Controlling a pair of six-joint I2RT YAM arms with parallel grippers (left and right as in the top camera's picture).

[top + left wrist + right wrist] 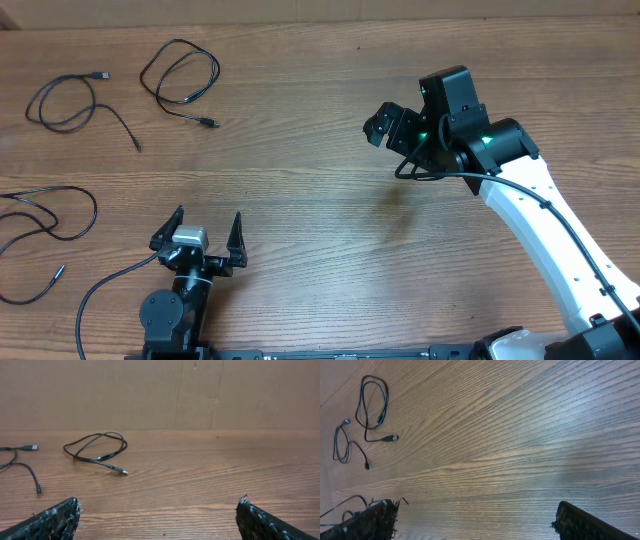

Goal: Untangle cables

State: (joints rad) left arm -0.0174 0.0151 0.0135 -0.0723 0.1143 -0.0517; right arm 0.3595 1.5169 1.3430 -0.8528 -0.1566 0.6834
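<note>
Bottom centre of the overhead view: left gripper (pixel 208 214), pointing up the frame, spread wide, nothing held, well above the table (pixel 320 230). Same in the left wrist view, with one dark fingertip in each lower corner and wood grain between. Left edge of the overhead view, level with that gripper and a little above: first cable (pixel 92 212), loose open curves running off the frame, one end trailing down towards lower left, touching neither gripper. Upper right of centre: right gripper (pixel 388 124), held above the wood, aimed left; open wide in the right wrist view (pixel 475 510), gripping nothing, with thin cords of a cable just showing at the lower left corner. Farther up, upper left of the overhead view: second cable (pixel 92 103), a loop with a plug at its top and a tail slanting down to the right. Just right of it, apart: third cable (pixel 186 100), a folded loop with a plug at lower right. Both well apart from the grippers. Beyond them in the left wrist view: a plain brown wall (pixel 160 390).
</note>
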